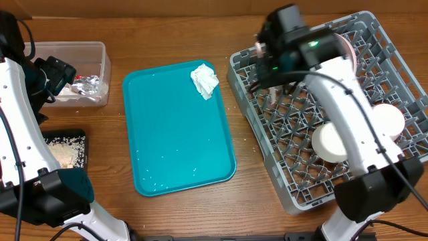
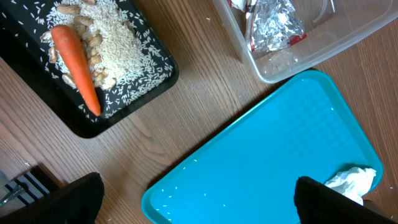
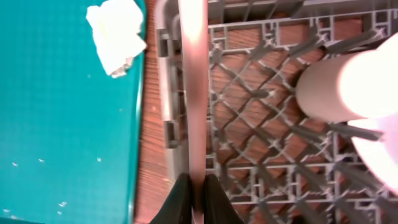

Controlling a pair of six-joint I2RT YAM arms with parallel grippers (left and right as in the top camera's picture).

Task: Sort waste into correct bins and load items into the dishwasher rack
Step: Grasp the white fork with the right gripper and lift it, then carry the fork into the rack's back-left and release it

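Overhead: the right gripper [image 1: 267,84] points down over the 10 o'clock corner of the dishwasher rack [image 1: 401,73], a grey moulded plastic crate with a lattice floor and upright pegs, set at 3 o'clock on the wood-grain table [image 1: 174,33]. How its fingers stand cannot be told from here. Two round white vessels [image 1: 332,142] sit in the rack toward its 5 o'clock side, partly under the arm. A smooth teal serving tray [image 1: 177,134] with rounded corners lies at centre, and a crumpled white napkin [image 1: 204,80] sits in its 1 o'clock corner. At 10 o'clock the clear tub [image 1: 100,53] holds a crinkled foil wrapper [image 1: 90,85]. At 8 o'clock the flat black tray [image 1: 79,137] carries pale rice [image 1: 63,150].

Left wrist: the left gripper [image 2: 198,180] hangs spread wide and grips nothing. Its two dark fingers [image 2: 78,199] show only at the 7 and 5 o'clock corners, above table and teal tray. At 10 o'clock the black tray bears a smooth orange carrot [image 2: 74,65] lying across loose rice and pale peanuts [image 2: 93,46]. At 1 o'clock the clear tub's rounded corner shows the silver foil with a red edge. The napkin lies at 4 o'clock, just beside the right-hand finger.

Right wrist: the two dark fingers [image 3: 177,202] are pressed close together on a pale strip [image 3: 193,93]. It is long, smooth and seen edge-on, and it runs from them straight toward 12 o'clock just inside the rack's wall. Which item it is cannot be told. The teal tray fills 9 o'clock, with the napkin at 11. One pale vessel stands among the pegs at 2 o'clock, and another is cut off at 3.
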